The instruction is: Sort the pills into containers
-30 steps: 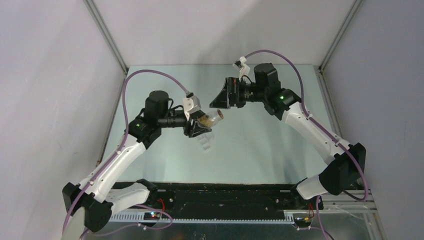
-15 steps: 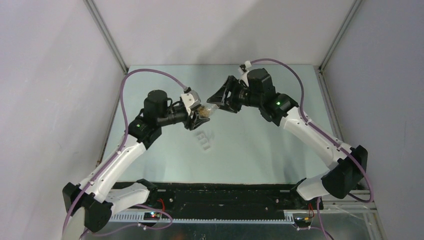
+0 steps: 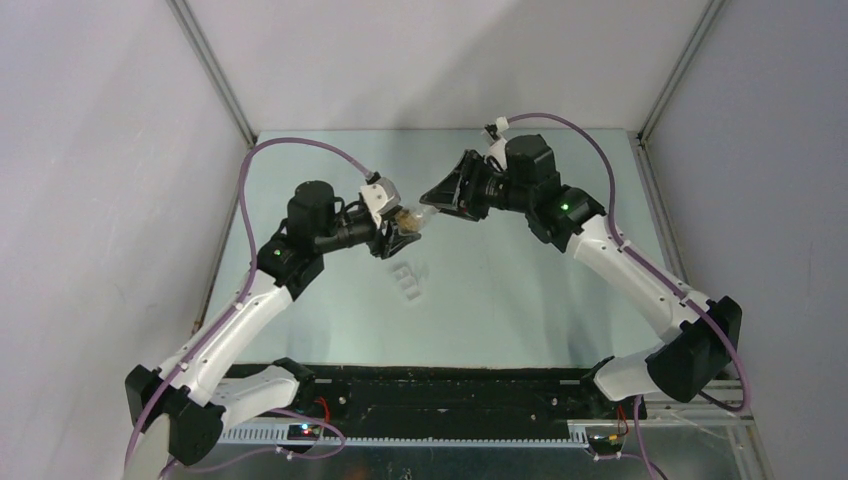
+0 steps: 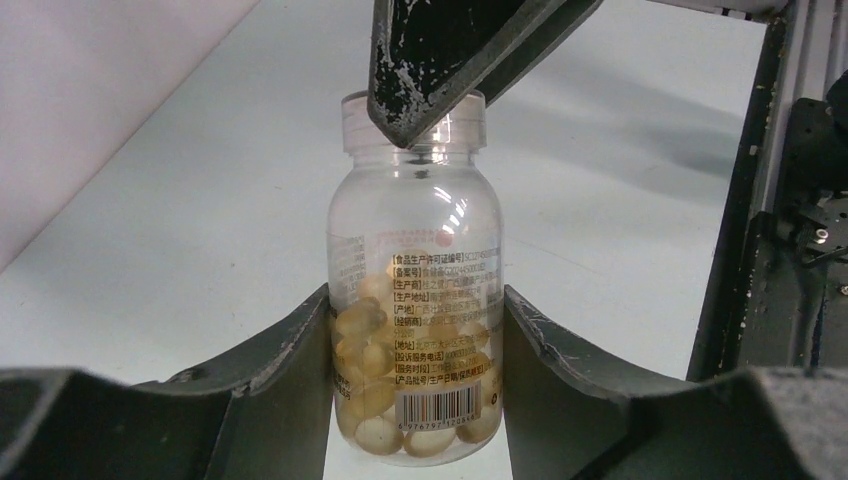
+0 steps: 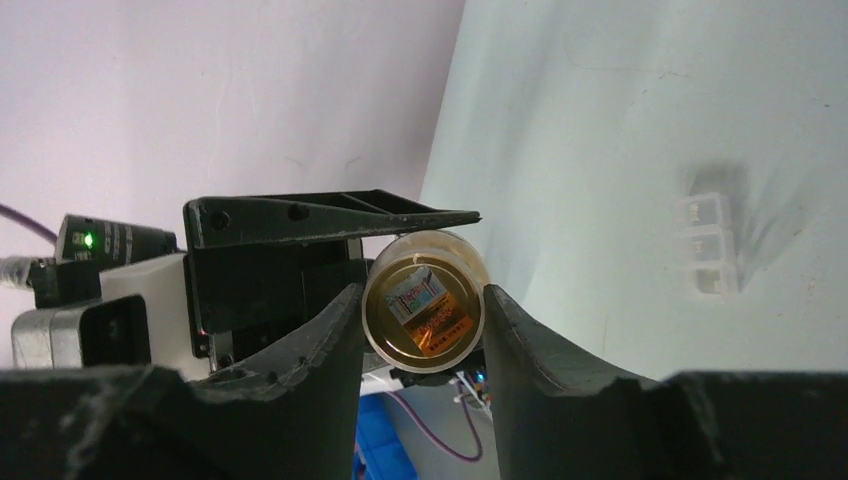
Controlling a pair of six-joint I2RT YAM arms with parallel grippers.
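Note:
A small clear bottle [image 4: 415,200] with a printed label holds the pale yellow pills [image 4: 365,335]. My left gripper [image 4: 415,300] is shut on the bottle's lower half and holds it above the table [image 3: 520,290]. The right gripper [image 5: 423,295] comes from the opposite side, its two fingers pressed against either side of the bottle's cap [image 5: 425,335]. From the top view the bottle [image 3: 410,219] bridges the left gripper [image 3: 393,236] and right gripper [image 3: 432,201]. The containers, a white translucent pill box [image 3: 408,280], lie on the table just below the bottle, also seen as the pill box [image 5: 708,245].
White enclosure walls with metal corner posts [image 3: 215,80] bound the pale green table on three sides. The arm bases sit on a black rail [image 3: 440,395] at the near edge. Purple cables loop over both arms.
The right gripper has narrowed from wide open onto the bottle's cap. The left gripper lifted the bottle slightly toward the back.

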